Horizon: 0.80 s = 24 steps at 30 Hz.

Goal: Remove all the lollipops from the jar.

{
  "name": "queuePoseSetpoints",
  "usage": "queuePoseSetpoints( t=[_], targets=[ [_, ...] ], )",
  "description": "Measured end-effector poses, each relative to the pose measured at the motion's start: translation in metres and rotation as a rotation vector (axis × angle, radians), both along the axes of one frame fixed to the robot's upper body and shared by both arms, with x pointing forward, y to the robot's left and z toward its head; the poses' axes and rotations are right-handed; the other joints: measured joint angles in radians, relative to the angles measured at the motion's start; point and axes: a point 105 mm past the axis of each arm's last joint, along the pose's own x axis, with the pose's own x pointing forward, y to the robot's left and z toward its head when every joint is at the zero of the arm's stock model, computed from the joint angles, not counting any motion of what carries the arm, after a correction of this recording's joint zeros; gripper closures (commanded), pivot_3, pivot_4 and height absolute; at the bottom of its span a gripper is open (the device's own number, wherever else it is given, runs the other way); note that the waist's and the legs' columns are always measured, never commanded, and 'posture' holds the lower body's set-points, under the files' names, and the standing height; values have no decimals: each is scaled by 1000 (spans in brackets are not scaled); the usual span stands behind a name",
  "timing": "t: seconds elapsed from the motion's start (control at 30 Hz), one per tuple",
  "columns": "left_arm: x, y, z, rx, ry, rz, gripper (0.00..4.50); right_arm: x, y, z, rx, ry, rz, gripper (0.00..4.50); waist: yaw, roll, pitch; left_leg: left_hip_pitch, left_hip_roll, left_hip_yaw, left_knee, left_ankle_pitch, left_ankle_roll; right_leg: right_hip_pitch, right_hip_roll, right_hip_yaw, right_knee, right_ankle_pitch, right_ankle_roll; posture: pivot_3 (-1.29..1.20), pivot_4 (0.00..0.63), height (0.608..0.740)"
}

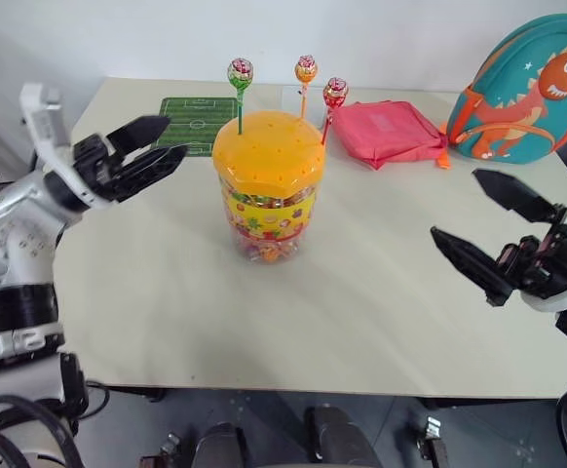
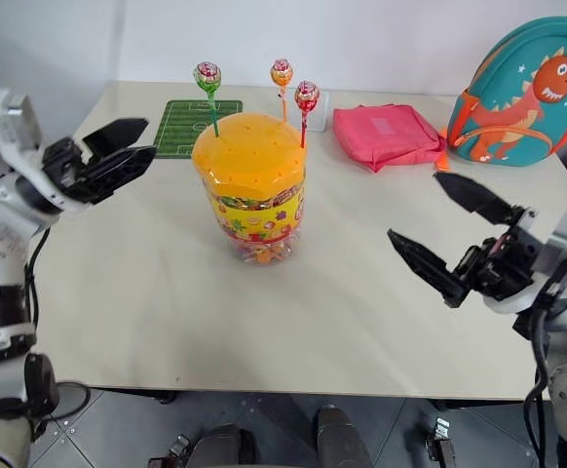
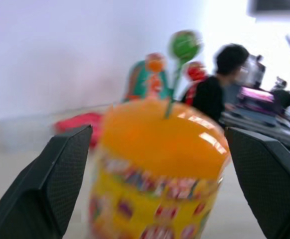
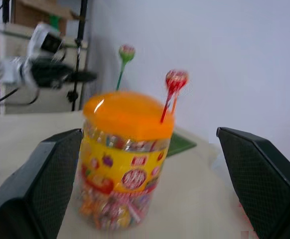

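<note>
Head view, jar (image 1: 268, 185) between open claws

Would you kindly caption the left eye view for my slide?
Both open grippers, left and right, flank the jar holding three lollipops.

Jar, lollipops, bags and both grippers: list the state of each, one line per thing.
jar: upright on the table, orange lid on.
green lollipop: standing in the lid.
orange lollipop: standing in the lid.
red lollipop: standing in the lid, tilted.
pink pouch: lying flat, closed.
dinosaur backpack: upright at the table's far edge.
left gripper: open, empty.
right gripper: open, empty.
</note>
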Motion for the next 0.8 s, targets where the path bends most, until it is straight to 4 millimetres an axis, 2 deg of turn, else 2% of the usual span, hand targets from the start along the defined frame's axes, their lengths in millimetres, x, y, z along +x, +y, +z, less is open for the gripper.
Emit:
queuePoseSetpoints(
  t=[0.13,0.23,0.27,0.33,0.43,0.53,0.77,0.8],
  targets=[
    [15,-31,5,30,-24,-79,0,0,2,-8,-17,28,13,21,-4,1,0,-1,1,0,2,0,0,-2,1,1,2,0,0,0,150,740],
    [20,-42,17,29,-55,-98,0,1,4,-11,-7,32,14,21,-5,1,1,-1,1,1,2,0,0,-3,1,2,3,0,0,0,150,740],
    [22,-44,18,35,-62,-99,181,1,4,-12,-4,32,13,1,-5,1,1,-1,1,1,2,0,0,-3,1,2,3,0,0,0,150,740],
    [26,-47,16,40,-59,-105,560,1,4,-12,0,30,4,0,-3,1,1,-1,1,0,2,0,0,-3,1,1,3,0,0,0,150,740],
    [32,-57,8,14,-35,-127,1428,2,5,-12,5,26,-9,0,0,1,1,-4,1,0,4,0,0,-4,1,1,3,0,0,0,150,740],
    [33,-55,7,22,-33,-135,2307,1,5,-12,14,23,-15,0,0,1,1,-9,1,-2,7,0,0,-7,1,0,4,0,0,0,150,740],
    [27,-50,12,54,-18,-181,4438,1,5,-13,26,13,-35,0,-1,1,1,-9,1,-2,7,0,0,-7,1,0,4,0,0,0,150,740],
    [27,-49,13,54,-22,-177,4479,1,5,-13,25,10,-36,0,0,1,1,-9,1,-2,7,0,0,-7,1,0,4,0,0,0,150,740]
  ],
)
